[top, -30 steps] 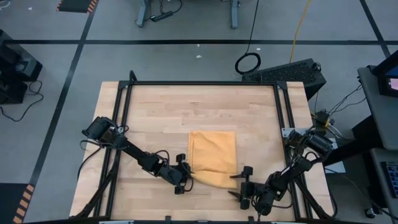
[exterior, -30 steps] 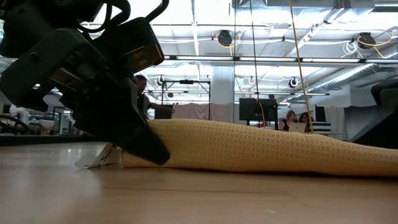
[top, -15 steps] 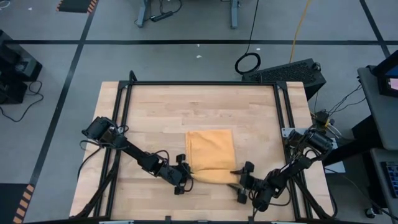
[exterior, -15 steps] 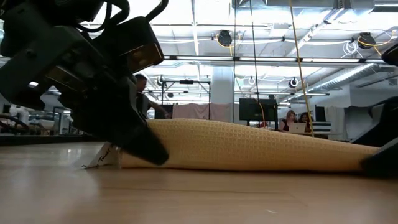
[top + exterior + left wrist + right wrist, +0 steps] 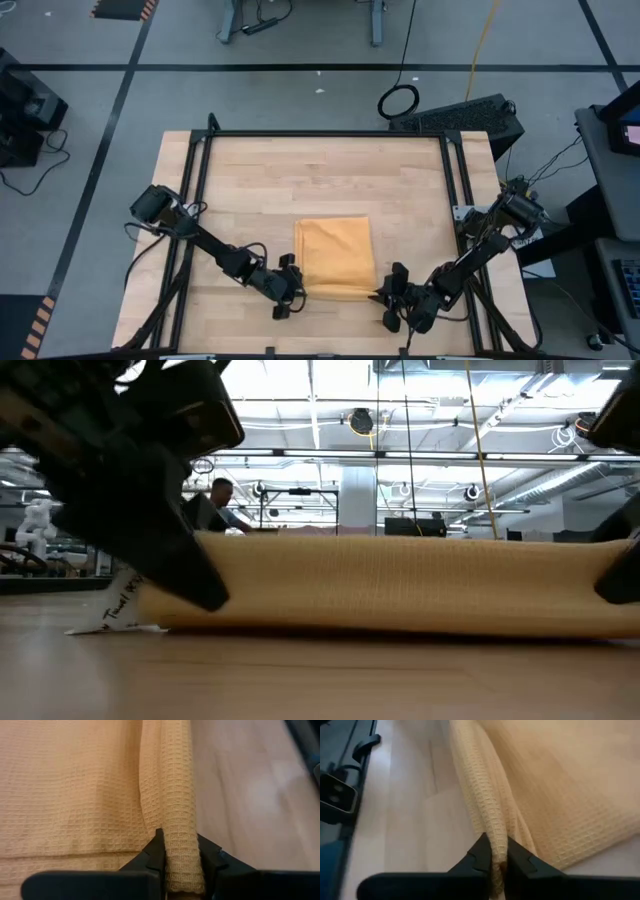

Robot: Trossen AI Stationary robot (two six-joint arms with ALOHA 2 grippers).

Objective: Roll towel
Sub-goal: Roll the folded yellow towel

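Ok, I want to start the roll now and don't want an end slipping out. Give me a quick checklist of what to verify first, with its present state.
1. Left claw shut on the towel near edge: ok, the fold sits pinched between its fingers.
2. Right claw shut on the same edge at the other end: ok.
3. Edge lifted evenly between both claws: ok, it runs about level in the low view.
4. Rest of towel lying flat: ok in the high view.
5. White tag free of the left claw: ok.
6. Bare table beyond the towel to roll onto: ok.
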